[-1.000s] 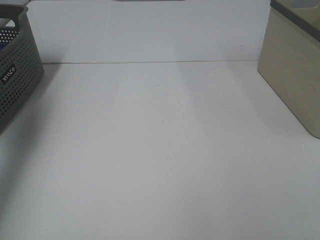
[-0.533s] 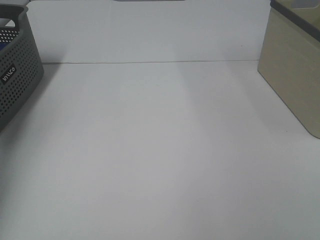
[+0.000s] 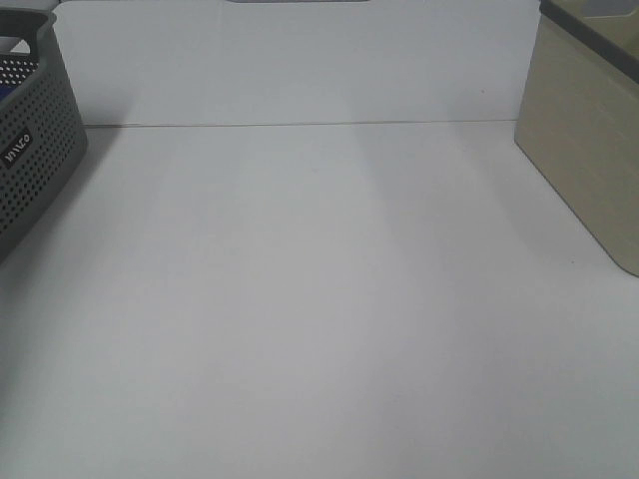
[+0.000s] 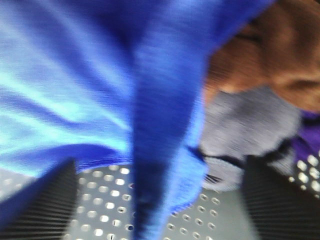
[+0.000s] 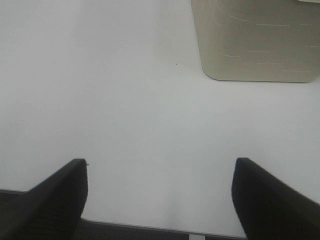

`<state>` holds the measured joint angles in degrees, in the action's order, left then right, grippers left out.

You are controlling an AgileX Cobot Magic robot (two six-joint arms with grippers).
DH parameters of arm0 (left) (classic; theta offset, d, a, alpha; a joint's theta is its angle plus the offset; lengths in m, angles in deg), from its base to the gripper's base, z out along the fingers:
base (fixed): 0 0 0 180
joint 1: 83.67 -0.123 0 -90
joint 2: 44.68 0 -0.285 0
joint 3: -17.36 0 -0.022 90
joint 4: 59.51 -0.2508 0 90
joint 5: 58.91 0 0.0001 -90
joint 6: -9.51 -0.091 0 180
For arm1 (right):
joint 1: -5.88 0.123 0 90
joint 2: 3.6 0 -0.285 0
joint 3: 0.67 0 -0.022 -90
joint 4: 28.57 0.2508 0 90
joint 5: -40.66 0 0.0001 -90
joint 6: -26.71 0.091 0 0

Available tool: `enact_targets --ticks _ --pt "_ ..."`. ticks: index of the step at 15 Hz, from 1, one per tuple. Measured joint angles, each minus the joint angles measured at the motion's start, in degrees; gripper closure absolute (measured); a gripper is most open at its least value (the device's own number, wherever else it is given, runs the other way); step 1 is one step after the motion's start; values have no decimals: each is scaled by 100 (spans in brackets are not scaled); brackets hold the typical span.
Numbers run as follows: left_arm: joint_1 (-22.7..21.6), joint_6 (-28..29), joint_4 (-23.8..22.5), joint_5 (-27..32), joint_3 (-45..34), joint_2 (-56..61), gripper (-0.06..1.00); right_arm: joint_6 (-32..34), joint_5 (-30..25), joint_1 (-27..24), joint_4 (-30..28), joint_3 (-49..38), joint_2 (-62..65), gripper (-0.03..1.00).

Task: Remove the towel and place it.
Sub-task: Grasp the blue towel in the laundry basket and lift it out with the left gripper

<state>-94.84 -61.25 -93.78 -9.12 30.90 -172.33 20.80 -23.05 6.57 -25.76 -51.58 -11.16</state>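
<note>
Grey basket (image 4: 107, 200), left claw (image 4: 162, 200) wide astride towel (image 4: 75, 75)

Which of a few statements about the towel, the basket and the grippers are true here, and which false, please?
1. The towel lies spread on the white table. False: it is bunched inside the grey basket.
2. The right gripper hangs open over the table. True.
3. The left gripper is clamped shut on the towel. False: its fingers stand wide apart either side of a fold.
4. A brown cloth lies beside the towel. True.
</note>
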Motion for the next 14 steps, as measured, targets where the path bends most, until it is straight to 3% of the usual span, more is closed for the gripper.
enact_targets --ticks 1,2,3,4,6,14 --pt "-23 -17 0 40 0 0 38 0 0 0 0 0 0 19" --pt "-40 0 0 52 0 0 48 0 0 0 0 0 0 19" --pt "-57 126 0 57 0 0 65 0 0 0 0 0 0 19" --pt "-63 567 -6 63 0 0 90 0 0 0 0 0 0 19" --pt "-69 900 -6 52 0 0 94 0 0 0 0 0 0 19" --pt "-74 1066 23 17 0 206 94 0 0 0 0 0 0 19"
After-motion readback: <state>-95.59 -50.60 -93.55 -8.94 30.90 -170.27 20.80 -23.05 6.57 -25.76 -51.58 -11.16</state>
